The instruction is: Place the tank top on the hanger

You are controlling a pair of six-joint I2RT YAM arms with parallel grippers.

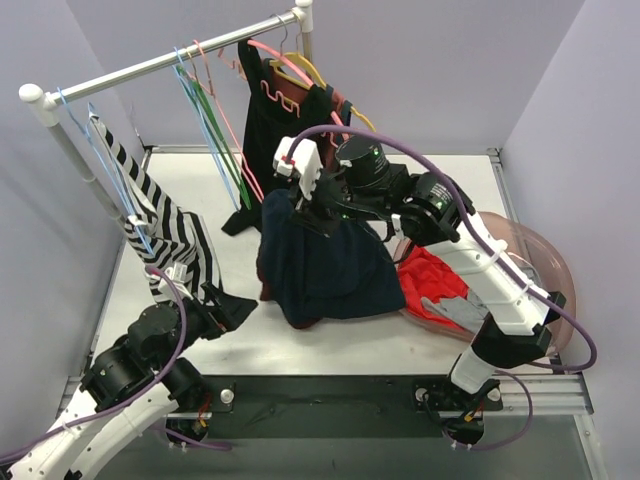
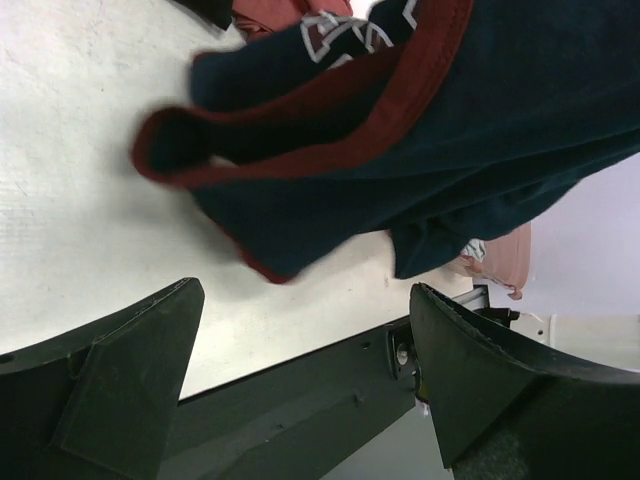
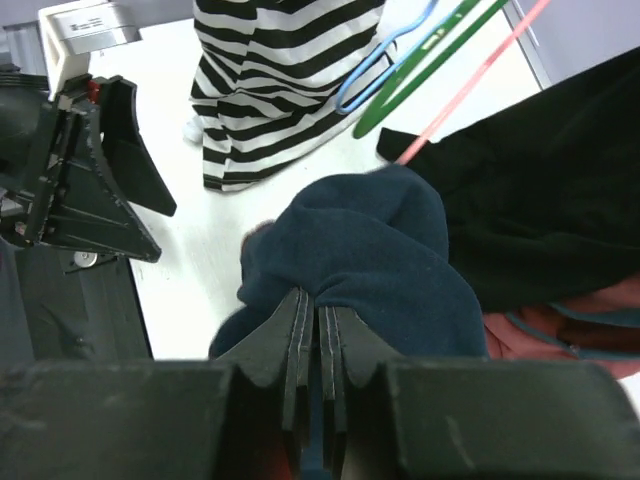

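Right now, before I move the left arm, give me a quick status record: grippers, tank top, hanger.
right gripper: shut on the tank top, holding it bunched above the table
left gripper: open, empty, facing the tank top's red-trimmed edge
hanger: pink, hanging on the rail beside the green hanger, untouched
task: tank top not yet on hanger

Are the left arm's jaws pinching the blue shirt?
No, the jaws of the left arm stand wide apart, and the tank top is beyond them, not between them.
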